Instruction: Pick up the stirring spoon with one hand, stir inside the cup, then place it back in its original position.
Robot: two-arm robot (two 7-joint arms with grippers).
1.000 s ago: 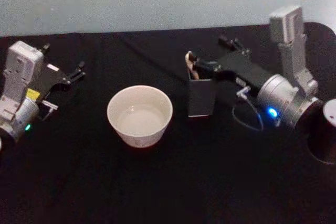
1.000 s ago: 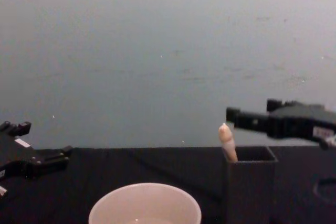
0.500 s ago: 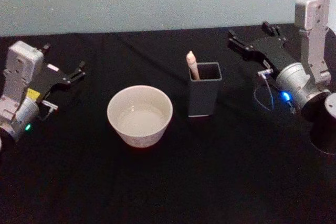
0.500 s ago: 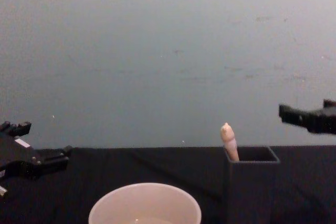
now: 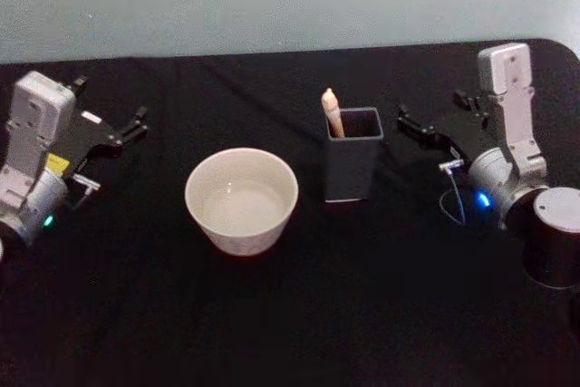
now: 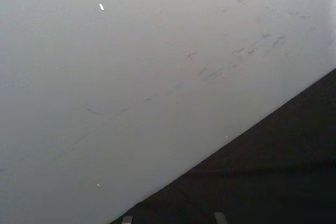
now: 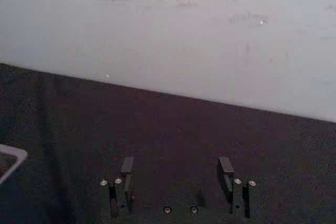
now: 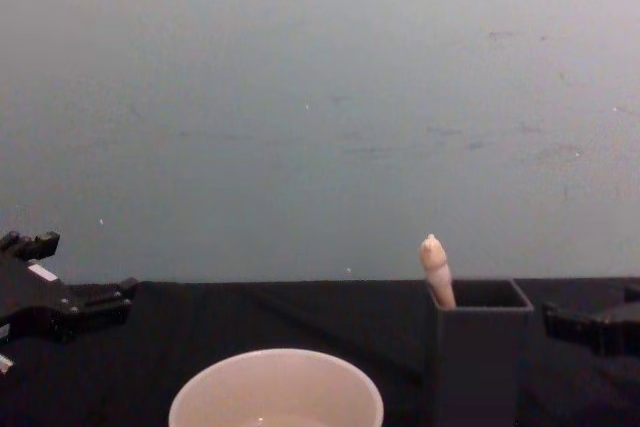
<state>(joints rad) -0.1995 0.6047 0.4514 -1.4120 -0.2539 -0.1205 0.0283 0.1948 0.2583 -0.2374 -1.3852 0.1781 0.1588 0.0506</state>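
The stirring spoon's cream handle (image 5: 331, 111) (image 8: 434, 265) sticks up from the dark grey square holder (image 5: 352, 166) (image 8: 480, 357), the original position; its shaft and bowl are hidden inside. The cream-white cup (image 5: 241, 198) (image 8: 276, 393) stands just left of the holder. To the right of the holder, apart from it, my right gripper (image 5: 430, 117) (image 7: 176, 171) (image 8: 592, 327) is open and holds nothing. My left gripper (image 5: 109, 104) (image 8: 62, 292) rests open at the far left of the table, away from the cup.
A black cloth (image 5: 299, 314) covers the table, with a pale wall (image 8: 320, 97) right behind its back edge. A dark cylinder with a grey top (image 5: 553, 242) sits at the right edge, beside my right arm.
My right gripper was over the holder at the spoon's handle; it has pulled back to the right and come down lower. The spoon stays in the holder. The left arm has not moved.
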